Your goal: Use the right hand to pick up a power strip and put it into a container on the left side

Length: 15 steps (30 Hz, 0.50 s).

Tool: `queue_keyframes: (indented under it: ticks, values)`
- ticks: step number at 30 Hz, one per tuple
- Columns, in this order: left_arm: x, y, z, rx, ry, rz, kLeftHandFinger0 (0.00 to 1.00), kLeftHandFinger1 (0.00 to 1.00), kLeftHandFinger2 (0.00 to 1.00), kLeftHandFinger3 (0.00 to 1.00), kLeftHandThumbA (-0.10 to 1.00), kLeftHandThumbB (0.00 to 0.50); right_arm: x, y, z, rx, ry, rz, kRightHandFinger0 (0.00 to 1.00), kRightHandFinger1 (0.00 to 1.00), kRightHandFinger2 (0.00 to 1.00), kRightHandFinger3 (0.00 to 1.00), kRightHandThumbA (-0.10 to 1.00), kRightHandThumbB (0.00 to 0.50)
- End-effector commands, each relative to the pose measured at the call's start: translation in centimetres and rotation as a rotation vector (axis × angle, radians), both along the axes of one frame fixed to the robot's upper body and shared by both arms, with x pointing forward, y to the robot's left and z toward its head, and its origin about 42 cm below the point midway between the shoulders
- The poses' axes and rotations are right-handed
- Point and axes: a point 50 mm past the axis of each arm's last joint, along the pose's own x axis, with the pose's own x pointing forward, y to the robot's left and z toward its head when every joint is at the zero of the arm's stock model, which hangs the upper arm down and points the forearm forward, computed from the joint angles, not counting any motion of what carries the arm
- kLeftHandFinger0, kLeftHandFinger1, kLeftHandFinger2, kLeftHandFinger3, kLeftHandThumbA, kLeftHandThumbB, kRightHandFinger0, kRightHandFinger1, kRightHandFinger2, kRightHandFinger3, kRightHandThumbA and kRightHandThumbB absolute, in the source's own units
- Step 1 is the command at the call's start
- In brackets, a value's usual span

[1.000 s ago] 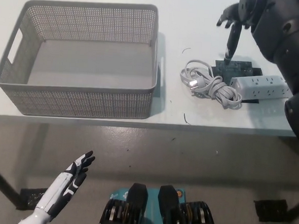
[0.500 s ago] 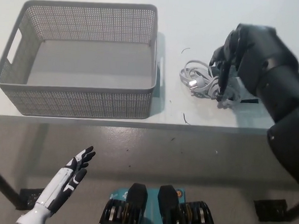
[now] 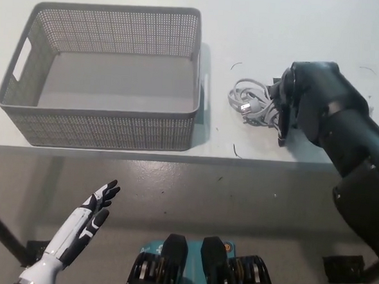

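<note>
Hand (image 3: pixel 84 229), white, the robot's left, is seen nearest, low at the left and below the table edge, idle, fingers spread, nothing held.

Farther on, at the right of the pale table (image 3: pixel 260 30), the black right hand (image 3: pixel 289 109) is lowered over the task's thing. The white power strip itself is hidden under the black hand and forearm; only its grey coiled cable (image 3: pixel 251 104), plug end showing, is seen, just left of the hand and touching or nearly touching the fingers (image 3: pixel 284 128), which point down toward the table. Whether they are closed on the strip cannot be told; no grasp is visible.

Handling, as judged: the strip body is likely rigid plastic, light, smooth and somewhat slippery, not fragile. The best hold would be across the long body near its middle, fingers on one long side and thumb on the other. The cable is limp and loosely coiled; it is expected to trail and swing when lifted, and could snag on a rim.

Farthest left, well apart from the hand, the grey perforated plastic basket (image 3: pixel 107 127) with cut-out handles stands on the table, nothing seen in it.
</note>
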Motion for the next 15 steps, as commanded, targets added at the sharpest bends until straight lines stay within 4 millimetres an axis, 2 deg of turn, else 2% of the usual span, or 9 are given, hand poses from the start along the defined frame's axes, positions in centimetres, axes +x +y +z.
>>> queue_keyframes:
  ticks: [1,3,4,5,6,7,8,10,15]
  values:
    - [0.9,1.1,2.4,0.022,-0.097,-0.024,1.00,1.00,1.00,1.00,1.00,0.304,-1.6,-4.2,-5.4,-0.133,0.066,-0.088,1.00,1.00,1.00,1.00,1.00,0.379]
    - [1.2,1.1,2.6,0.024,-0.102,-0.025,1.00,1.00,1.00,1.00,1.00,0.308,-1.7,-4.8,-5.8,-0.176,0.030,-0.100,1.00,1.00,1.00,1.00,1.00,0.374]
    - [1.3,1.1,2.7,0.029,-0.104,-0.025,1.00,1.00,1.00,1.00,1.00,0.315,-1.7,-5.4,-6.3,-0.196,-0.060,-0.091,1.00,1.00,1.00,1.00,1.00,0.187]
    - [1.3,1.2,2.8,0.030,-0.104,-0.026,1.00,1.00,1.00,1.00,1.00,0.316,-1.7,-5.6,-6.4,-0.201,-0.093,-0.086,1.00,1.00,1.00,1.00,1.00,0.196]
    - [1.5,1.2,2.9,0.035,-0.108,-0.031,1.00,1.00,1.00,1.00,1.00,0.314,-1.5,-6.3,-7.0,-0.116,-0.352,-0.037,0.67,0.78,0.89,1.00,0.35,0.198]
    - [1.6,1.2,3.0,0.035,-0.108,-0.032,1.00,1.00,1.00,1.00,1.00,0.309,-1.5,-6.6,-7.0,-0.107,-0.422,-0.014,0.66,0.81,0.90,0.98,0.22,0.192]
    - [1.7,1.1,3.0,0.035,-0.108,-0.032,1.00,1.00,1.00,1.00,1.00,0.309,-1.5,-6.8,-6.9,-0.104,-0.460,0.004,0.70,0.82,0.89,0.96,0.20,0.188]
    - [2.0,1.0,3.0,0.032,-0.111,-0.035,1.00,1.00,1.00,1.00,1.00,0.300,-1.0,-7.1,-5.8,0.043,-0.557,-0.026,0.21,0.34,0.51,0.71,0.02,0.210]
    - [1.9,0.8,2.9,0.038,-0.113,-0.038,1.00,1.00,1.00,1.00,1.00,0.278,-0.4,-7.2,-4.0,0.147,-0.668,-0.028,0.08,0.22,0.38,0.61,-0.10,0.221]
